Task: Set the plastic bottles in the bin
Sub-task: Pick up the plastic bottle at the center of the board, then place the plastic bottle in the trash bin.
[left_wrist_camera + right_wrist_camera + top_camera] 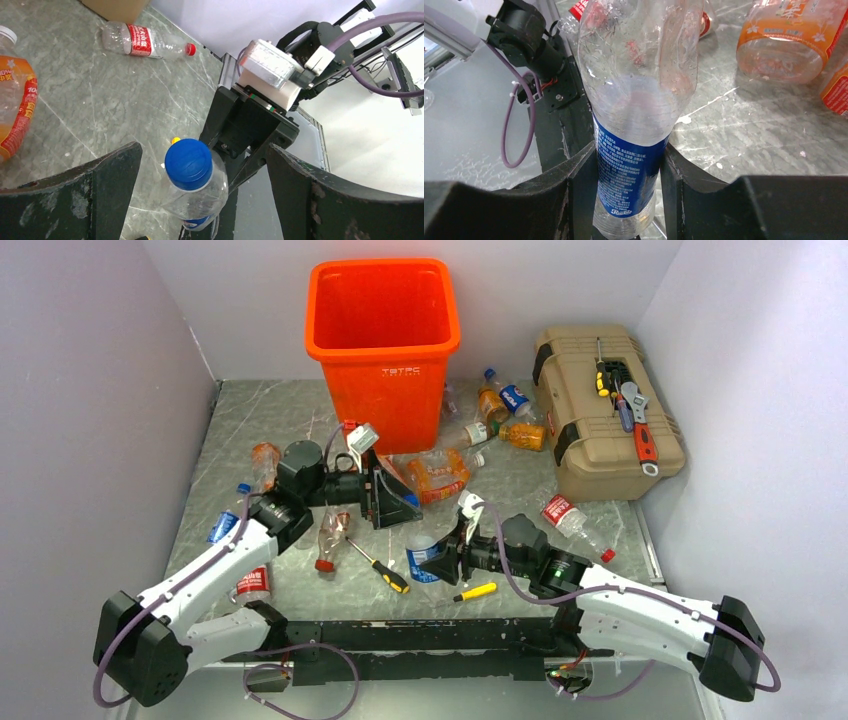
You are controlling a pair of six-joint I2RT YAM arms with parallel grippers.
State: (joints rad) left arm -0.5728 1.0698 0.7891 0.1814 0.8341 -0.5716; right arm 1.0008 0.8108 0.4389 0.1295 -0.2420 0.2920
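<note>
Orange bin [385, 390], tan toolbox [590, 455], clear blue-labelled bottle [634, 100].

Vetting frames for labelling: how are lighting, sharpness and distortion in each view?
Top external: even light, sharp, soft shadows around the bin. Left wrist: wide-angle curving of its fingers, pale washed-out right side. Right wrist: held bottle crisp, faint glints.

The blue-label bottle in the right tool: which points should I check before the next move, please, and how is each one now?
1. Right tool shut on the blue-label bottle: ok.
2. Blue cap on the bottle: ok.
3. Left tool open wide: ok.
4. Cap lined up between the left tool's fingers: ok in the left wrist view; its depth, cannot tell.
5. Orange bin upright, mouth open: ok.
6. Way to the bin free: cannot tell; in the top view the left tool sits between bottle and bin.
</note>
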